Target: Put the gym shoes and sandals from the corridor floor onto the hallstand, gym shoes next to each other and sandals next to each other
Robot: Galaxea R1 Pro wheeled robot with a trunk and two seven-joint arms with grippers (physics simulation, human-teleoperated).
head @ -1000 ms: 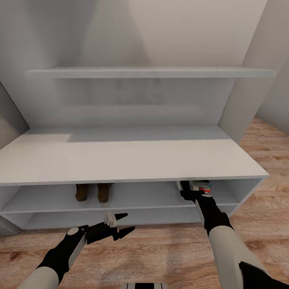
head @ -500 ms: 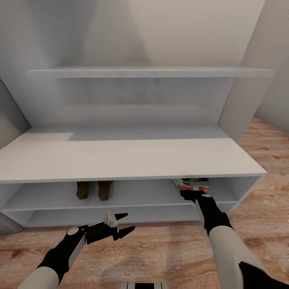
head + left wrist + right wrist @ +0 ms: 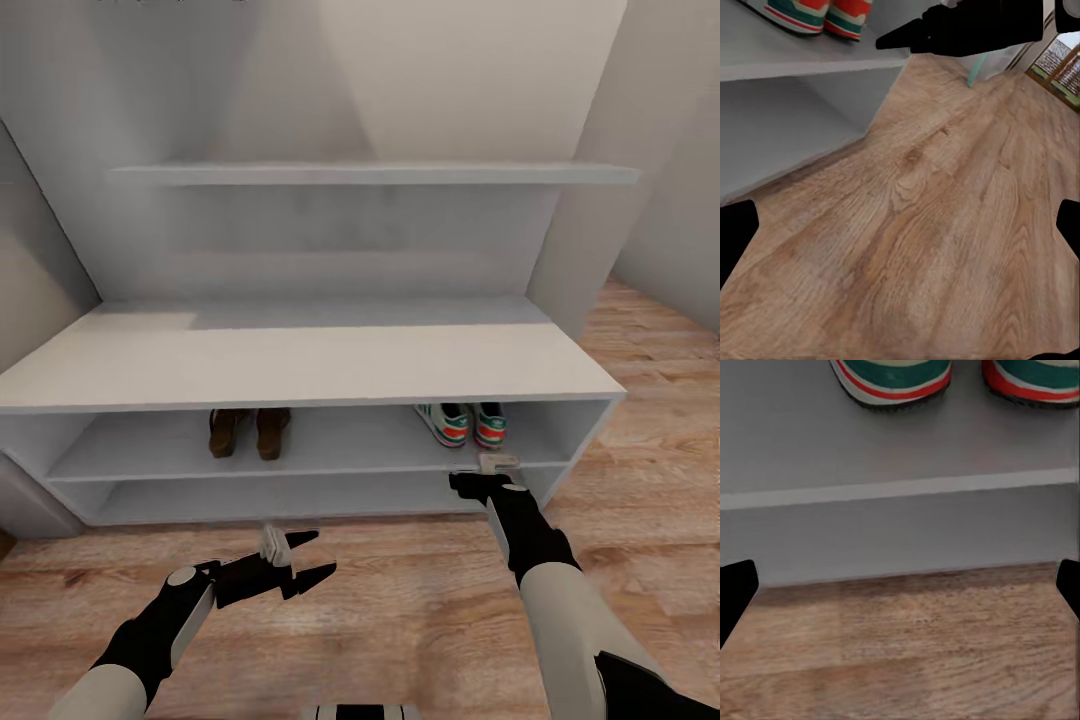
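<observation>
The two gym shoes (image 3: 463, 423) stand side by side, heels outward, on the right of the hallstand's (image 3: 300, 365) upper bench tier. They also show in the right wrist view (image 3: 894, 378) and the left wrist view (image 3: 810, 11). The two sandals (image 3: 250, 432) sit together on the same tier, left of centre. My right gripper (image 3: 486, 474) is open and empty, just outside the shelf edge below the gym shoes. My left gripper (image 3: 314, 558) hovers open and empty over the corridor floor (image 3: 400, 600), in front of the lower tier.
An upper wall shelf (image 3: 370, 174) hangs above the wide bench top. Grey side panels flank the unit. Wood flooring runs on to the right (image 3: 650, 400). The right arm (image 3: 967, 26) crosses the left wrist view.
The right gripper has come out of the shelf, leaving the gym shoe beside its mate. The whole view has pulled back from the hallstand, so more floor shows.
</observation>
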